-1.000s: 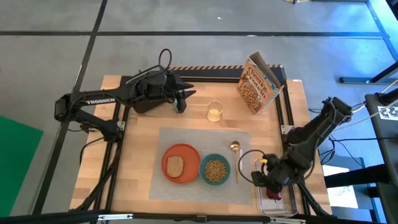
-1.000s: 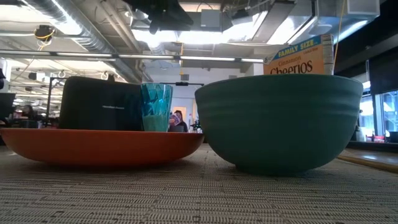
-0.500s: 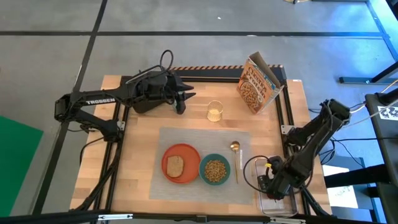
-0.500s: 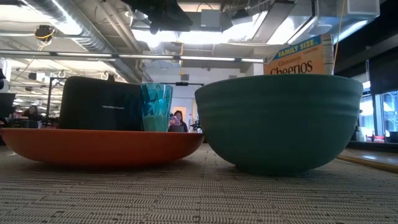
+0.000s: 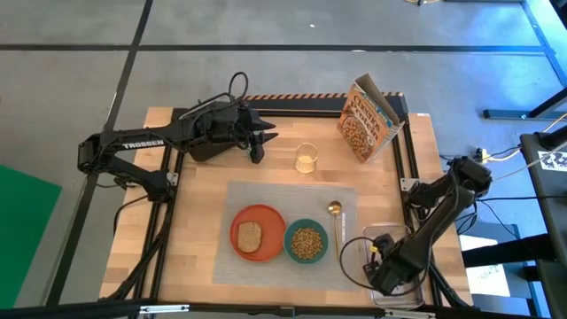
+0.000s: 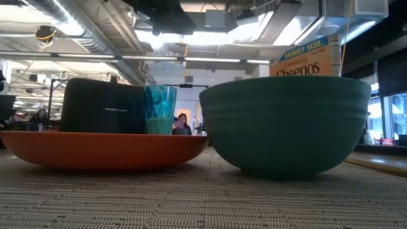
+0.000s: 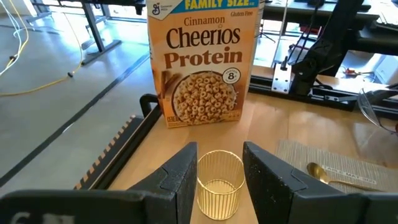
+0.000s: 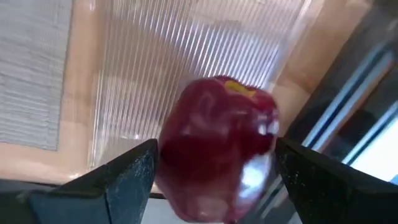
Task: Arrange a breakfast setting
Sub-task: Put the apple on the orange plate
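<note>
Dark red fruit (image 8: 217, 146) fills the right wrist view, sitting between the right gripper's (image 8: 214, 168) wide-spread fingers, which look not yet closed on it, inside the clear tub (image 8: 186, 56). A good grasp likely means closing squarely across its middle, then lifting straight up, clear of the tub walls.

From above, the right gripper (image 5: 387, 268) hangs over the tub (image 5: 379, 234), just right of the grey placemat (image 5: 266, 197). On the placemat sit plate (image 5: 258, 233), bowl (image 5: 306, 241) and spoon (image 5: 335, 221); its far strip is bare.

The left gripper (image 7: 219, 180) waits beyond the placemat, fingers apart, above and short of the cup (image 7: 219, 183).
</note>
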